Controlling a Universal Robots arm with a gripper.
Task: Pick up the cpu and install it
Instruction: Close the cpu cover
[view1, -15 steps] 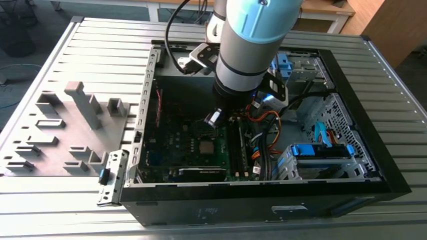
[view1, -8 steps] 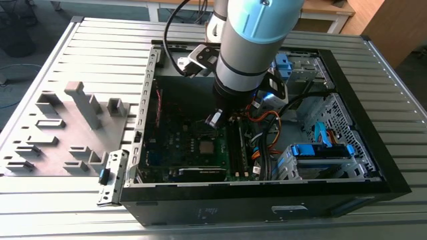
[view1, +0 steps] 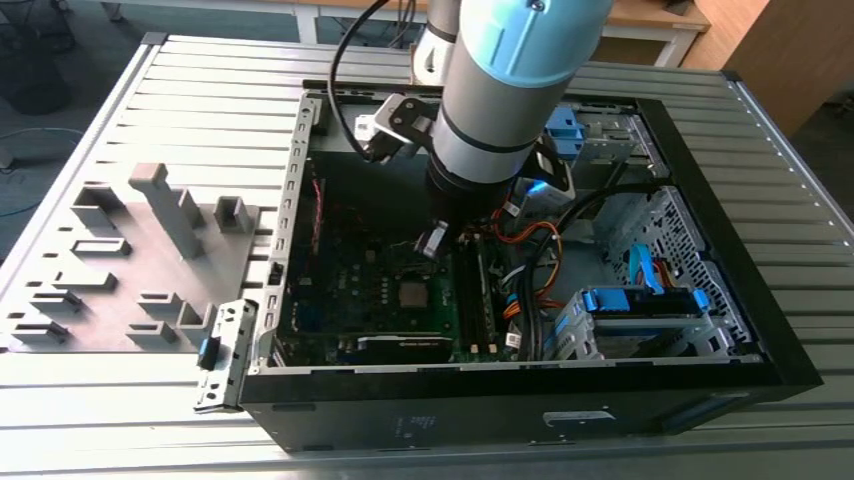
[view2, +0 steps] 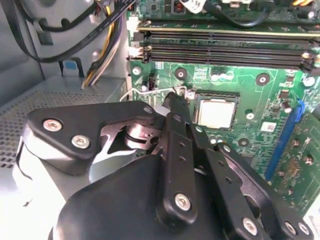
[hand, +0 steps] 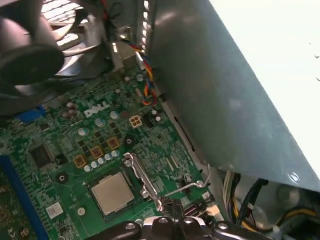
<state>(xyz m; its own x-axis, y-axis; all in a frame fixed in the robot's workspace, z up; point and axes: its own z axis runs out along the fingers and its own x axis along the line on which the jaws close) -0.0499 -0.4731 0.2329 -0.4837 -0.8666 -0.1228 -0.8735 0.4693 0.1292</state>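
**Gripper** (view2: 174, 100): fingers pressed together, pinching nothing that I can make out. The tip is just beside the wire socket lever (view2: 150, 91).

**Cpu** (view2: 216, 112): lies flat in its socket on the motherboard (view2: 250, 135), clear of the gripper. In the exterior view it sits at about six o'clock from the gripper, inside the open computer case (view1: 534, 410).

**Status:** pick-up and seating appear done. The lever looks unlatched, though this angle leaves it uncertain.

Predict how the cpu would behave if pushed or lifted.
The cpu is a thin, flat square, so probably stiff and light, unlikely to roll. Its smooth metal top may be slippery. It sits in the socket, so a sideways push would likely not shift it.
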